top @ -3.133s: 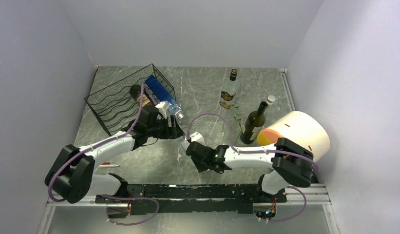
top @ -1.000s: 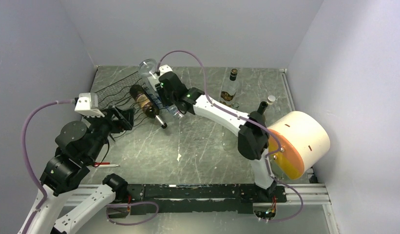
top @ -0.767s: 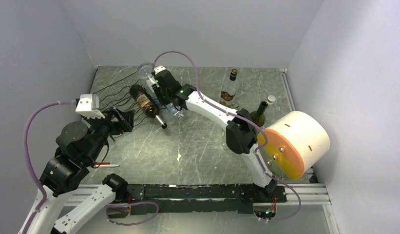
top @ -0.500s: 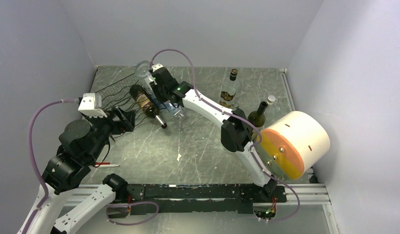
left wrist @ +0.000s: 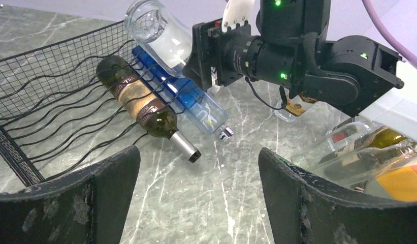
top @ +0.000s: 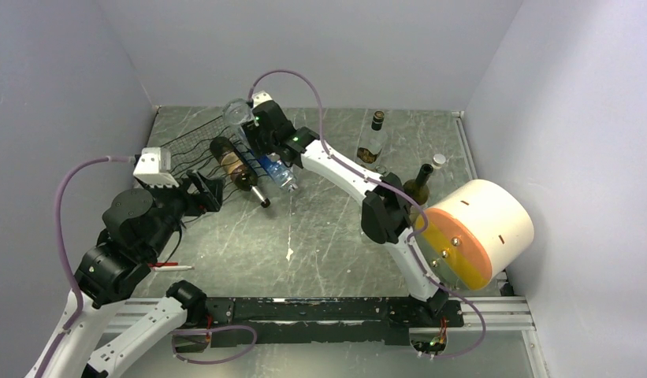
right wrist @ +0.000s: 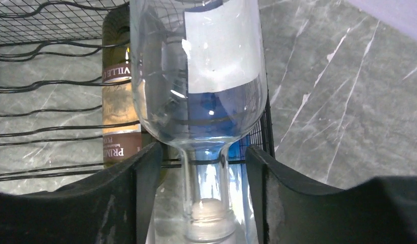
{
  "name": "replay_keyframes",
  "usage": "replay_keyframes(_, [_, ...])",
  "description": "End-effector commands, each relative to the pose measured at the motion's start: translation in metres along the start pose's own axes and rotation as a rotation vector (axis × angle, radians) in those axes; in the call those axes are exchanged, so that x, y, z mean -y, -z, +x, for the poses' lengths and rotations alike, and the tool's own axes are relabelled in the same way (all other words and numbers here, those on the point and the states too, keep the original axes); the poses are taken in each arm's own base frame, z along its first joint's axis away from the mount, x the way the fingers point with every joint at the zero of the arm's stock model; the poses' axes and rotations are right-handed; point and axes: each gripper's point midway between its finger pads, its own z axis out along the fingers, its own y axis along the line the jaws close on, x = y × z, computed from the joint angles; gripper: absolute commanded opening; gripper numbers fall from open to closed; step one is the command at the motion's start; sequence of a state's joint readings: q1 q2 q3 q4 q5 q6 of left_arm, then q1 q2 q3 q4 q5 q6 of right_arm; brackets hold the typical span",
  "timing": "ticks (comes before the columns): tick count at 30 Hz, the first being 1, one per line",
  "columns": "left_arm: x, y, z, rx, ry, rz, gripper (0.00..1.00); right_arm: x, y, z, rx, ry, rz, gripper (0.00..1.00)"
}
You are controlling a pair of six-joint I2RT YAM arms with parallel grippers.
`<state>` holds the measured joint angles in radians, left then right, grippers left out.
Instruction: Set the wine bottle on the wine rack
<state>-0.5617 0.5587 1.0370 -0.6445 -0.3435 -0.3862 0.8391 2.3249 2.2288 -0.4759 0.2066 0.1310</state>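
Fingers (right wrist: 140, 198) of the right gripper (right wrist: 203, 168) stand either side of the neck of the clear wine bottle (right wrist: 196, 76), with a sliver of daylight on both sides, so I read them as parted and not pinching it. That bottle lies at the right end of the wine rack (top: 182, 150), its base tilted up towards the back wall. It seems to rest over a blue bottle (left wrist: 196, 104), and a dark labelled bottle (left wrist: 137, 101) sits cradled just beside them. My left gripper (left wrist: 198, 168) hangs wide in front of the rack with nothing between its pads.

I judge this to be the release step. The next move calls for drawing the right gripper straight back along the line of the neck without clipping the cap. I also need to watch for a roll or slide, since I cannot tell whether the bottle has a wire cradle of its own.

Only the right wrist view shows the gaps at the neck; from above the wrist hides them. The left wrist view gives me the tilt and the stacking over the blue bottle. The top and left wrist views place several standing bottles (top: 371, 146) to the right
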Motion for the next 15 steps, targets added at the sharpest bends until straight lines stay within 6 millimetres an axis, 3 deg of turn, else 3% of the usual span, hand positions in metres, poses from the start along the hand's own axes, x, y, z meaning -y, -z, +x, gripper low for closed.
replay_keyframes(1, [0.01, -0.002, 0.003, -0.022, 0.006, 0.044, 0.9, 0.002, 0.022, -0.045, 0.141, -0.007, 0.01, 0.67])
replay_keyframes(7, [0.015, -0.001, 0.0, -0.018, 0.007, 0.068, 0.9, 0.002, 0.047, -0.066, 0.201, -0.025, -0.009, 0.72])
replay_keyframes(11, [0.019, -0.001, 0.0, -0.015, 0.008, 0.092, 0.9, 0.006, 0.081, -0.076, 0.247, -0.08, -0.02, 0.72])
replay_keyframes(13, [0.021, -0.002, 0.0, -0.016, -0.001, 0.105, 0.9, 0.016, 0.127, -0.096, 0.326, -0.124, -0.016, 0.71])
replay_keyframes(14, [0.023, -0.002, 0.0, -0.017, -0.001, 0.115, 0.9, 0.019, 0.133, -0.088, 0.324, -0.139, -0.008, 0.71])
replay_keyframes(15, [0.024, -0.003, 0.001, -0.018, -0.04, 0.128, 0.91, 0.025, 0.162, -0.096, 0.367, -0.163, -0.006, 0.71])
